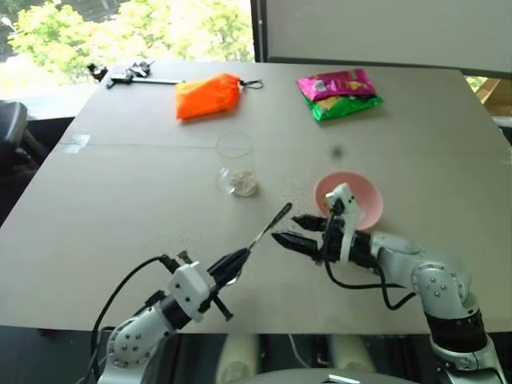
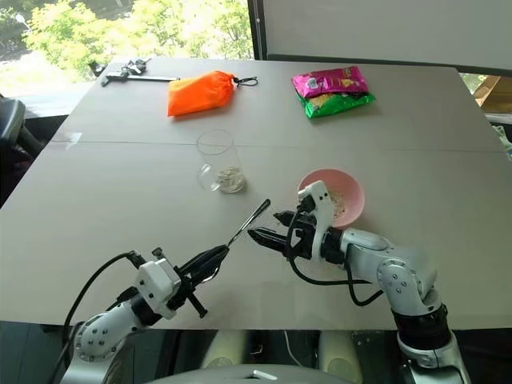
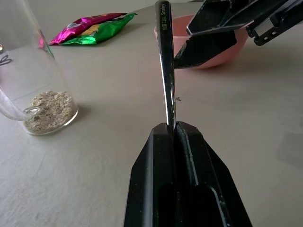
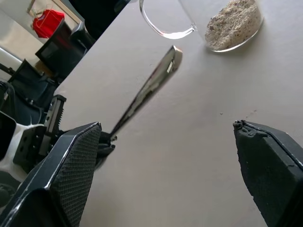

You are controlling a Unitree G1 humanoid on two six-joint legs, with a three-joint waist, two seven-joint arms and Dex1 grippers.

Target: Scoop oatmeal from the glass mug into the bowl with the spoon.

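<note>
The glass mug (image 1: 235, 162) stands upright on the grey surface (image 1: 120, 200), and a low layer of oatmeal (image 1: 242, 183) lies on its bottom; most of the mug is empty. The pink bowl (image 1: 364, 196) stands on the same surface, to the right of the mug and a little nearer to the robot. Inside the bowl there are some pale flakes, seen better in the right eye view, but the amount I cannot tell. A few loose grains lie scattered on the surface between the mug and the bowl.

The left claw (image 1: 237, 260) is in front of the mug, on the robot's side of it, and its two black fingers are pressed together on one end of the spoon (image 1: 269, 226). The spoon is above the surface, not inside the mug. Its long axis goes from the left claw up and away, toward the gap between the mug and the bowl, and the free end is near the mug but apart from it.

The right claw (image 1: 294, 231) is just to the right of the spoon, between the spoon and the bowl, and it points toward the left claw. Its fingers stand wide apart and hold nothing
</note>
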